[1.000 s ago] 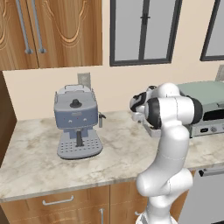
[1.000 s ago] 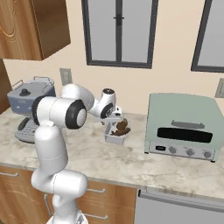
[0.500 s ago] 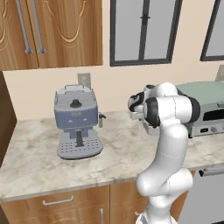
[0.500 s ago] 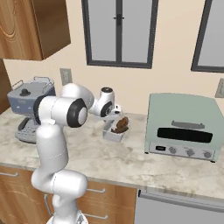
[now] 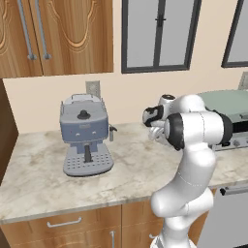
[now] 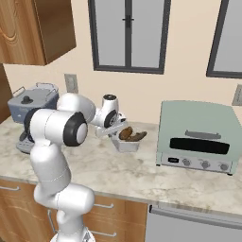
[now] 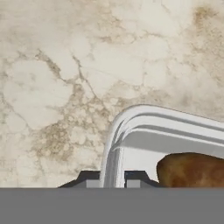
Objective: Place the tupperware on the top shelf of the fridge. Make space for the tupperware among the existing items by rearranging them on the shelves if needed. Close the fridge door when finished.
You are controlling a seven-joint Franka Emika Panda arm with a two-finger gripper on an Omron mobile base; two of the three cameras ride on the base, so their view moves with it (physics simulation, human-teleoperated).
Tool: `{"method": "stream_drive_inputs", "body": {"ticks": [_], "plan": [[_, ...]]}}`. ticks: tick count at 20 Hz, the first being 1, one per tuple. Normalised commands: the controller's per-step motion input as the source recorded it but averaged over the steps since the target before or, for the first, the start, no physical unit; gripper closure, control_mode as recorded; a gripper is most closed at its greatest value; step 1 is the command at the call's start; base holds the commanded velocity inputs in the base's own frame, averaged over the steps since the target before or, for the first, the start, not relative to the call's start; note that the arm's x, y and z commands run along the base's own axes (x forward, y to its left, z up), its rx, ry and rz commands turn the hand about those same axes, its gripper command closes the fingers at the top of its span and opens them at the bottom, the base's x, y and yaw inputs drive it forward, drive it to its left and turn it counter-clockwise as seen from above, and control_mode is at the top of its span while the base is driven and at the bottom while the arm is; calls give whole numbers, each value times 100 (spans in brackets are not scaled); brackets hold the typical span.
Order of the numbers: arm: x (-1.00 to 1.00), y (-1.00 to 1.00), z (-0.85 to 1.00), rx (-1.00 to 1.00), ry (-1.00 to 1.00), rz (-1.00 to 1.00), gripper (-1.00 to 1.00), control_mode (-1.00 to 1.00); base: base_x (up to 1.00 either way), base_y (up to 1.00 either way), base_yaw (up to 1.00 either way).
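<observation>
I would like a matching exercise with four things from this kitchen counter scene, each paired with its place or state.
1. translucent whitish tupperware tub with brown food
2. blue-grey coffee machine
3. pale green toaster oven
4. claw

a. shut on a rim
b. right end of the counter
c. left end of the counter
d. held just above the marble counter

Pairs: 1-d, 2-c, 3-b, 4-a
</observation>
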Motion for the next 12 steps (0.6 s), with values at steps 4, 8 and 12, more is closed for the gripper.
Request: {"method": "stream_drive_inputs", "body": {"ticks": [4,8,12], "plan": [[-65,22,44,-15,-25,57,100,-100,0,0,0],[-64,2,80,-9,-30,47,100,-100,0,0,0],[-56,16,100,-10,-3,48,100,-100,0,0,0]]}}
